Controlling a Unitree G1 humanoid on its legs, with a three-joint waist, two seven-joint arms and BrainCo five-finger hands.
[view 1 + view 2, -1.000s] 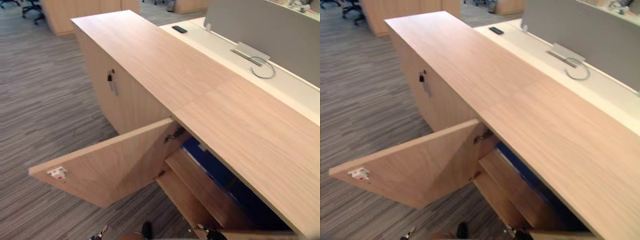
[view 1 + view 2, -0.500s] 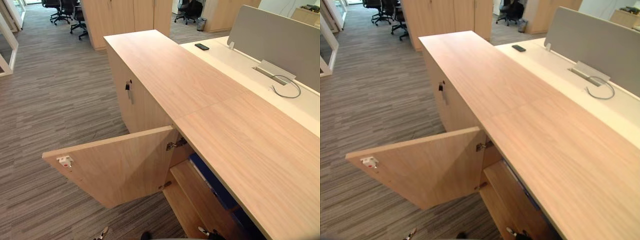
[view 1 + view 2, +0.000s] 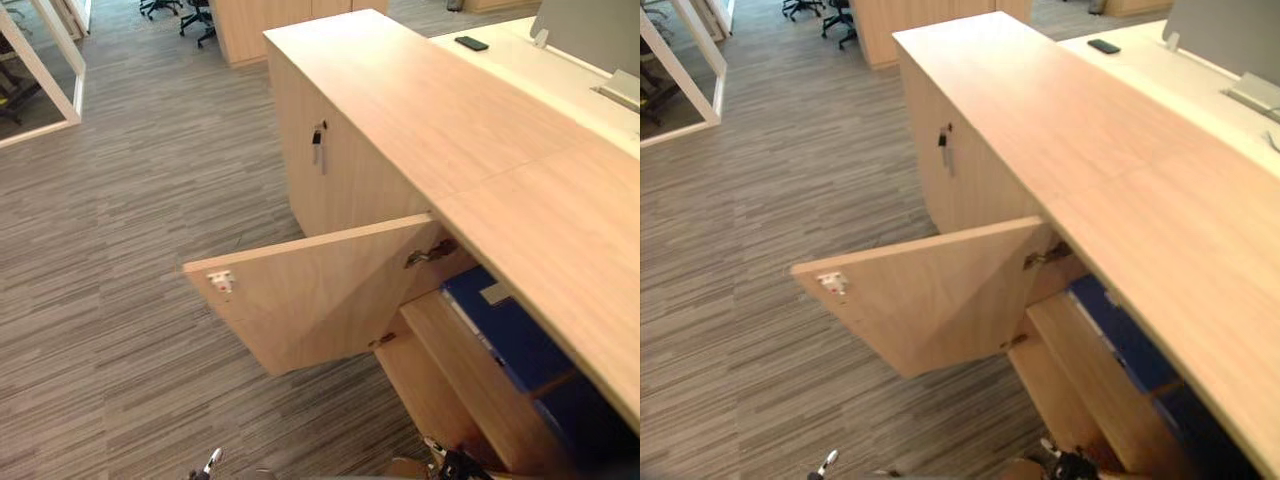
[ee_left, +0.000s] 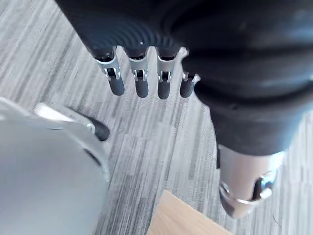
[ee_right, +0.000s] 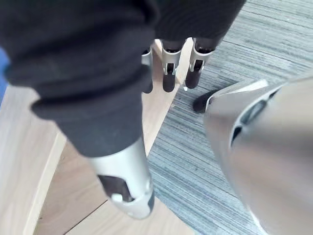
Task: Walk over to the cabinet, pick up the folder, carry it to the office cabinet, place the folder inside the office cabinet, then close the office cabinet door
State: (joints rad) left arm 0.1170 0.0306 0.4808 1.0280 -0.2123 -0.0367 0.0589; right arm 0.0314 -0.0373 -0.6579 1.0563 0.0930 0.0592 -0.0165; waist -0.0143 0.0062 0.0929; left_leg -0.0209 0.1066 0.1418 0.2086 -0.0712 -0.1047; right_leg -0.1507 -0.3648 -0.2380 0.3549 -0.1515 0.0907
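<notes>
Hands hanging low by sides. Left hand (image 4: pixel 141 83): fingers straight, empty, over carpet (image 4: pixel 146 142). Right hand (image 5: pixel 169 73): likewise straight, gripping nothing, beside wooden panel (image 5: pixel 29 147). Blue folder (image 3: pixel 505 335) lying on shelf (image 3: pixel 440 350) inside office cabinet (image 3: pixel 560 230). Door (image 3: pixel 320 295) standing wide open.

Risks:
- hand glancing off door face, leaving door ajar
- folder edge, if protruding, blocking closure

Farther: key (image 3: pixel 318 147) hanging in closed cabinet (image 3: pixel 350 190), phone (image 3: pixel 470 43) lying on worktop (image 3: pixel 530 60).
</notes>
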